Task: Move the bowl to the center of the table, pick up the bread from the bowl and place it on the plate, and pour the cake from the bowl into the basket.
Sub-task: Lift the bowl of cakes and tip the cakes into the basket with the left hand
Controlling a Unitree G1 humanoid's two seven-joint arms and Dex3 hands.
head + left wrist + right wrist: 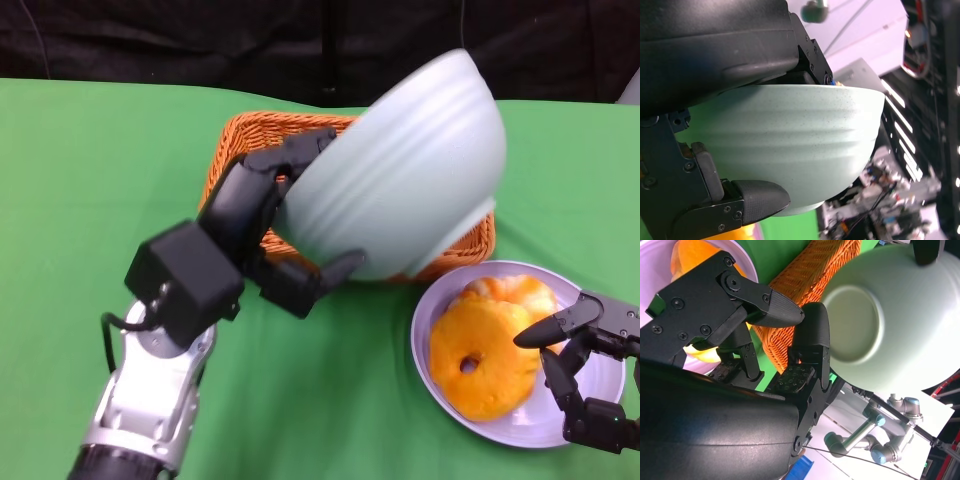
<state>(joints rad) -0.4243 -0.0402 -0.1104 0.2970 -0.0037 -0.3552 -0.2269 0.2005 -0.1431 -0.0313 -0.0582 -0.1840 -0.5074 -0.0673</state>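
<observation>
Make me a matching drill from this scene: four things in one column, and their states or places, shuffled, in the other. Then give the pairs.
Things:
1. bowl
2. bread
3. basket
4. right robot hand

States or places:
A. lies on the plate
B. woven orange, sits on the green table behind the bowl
C. tipped up, held by the left robot hand above the basket
D. holds nothing, fingers nearly closed, at the plate's edge

Pairs: 1-C, 2-A, 3-B, 4-D
</observation>
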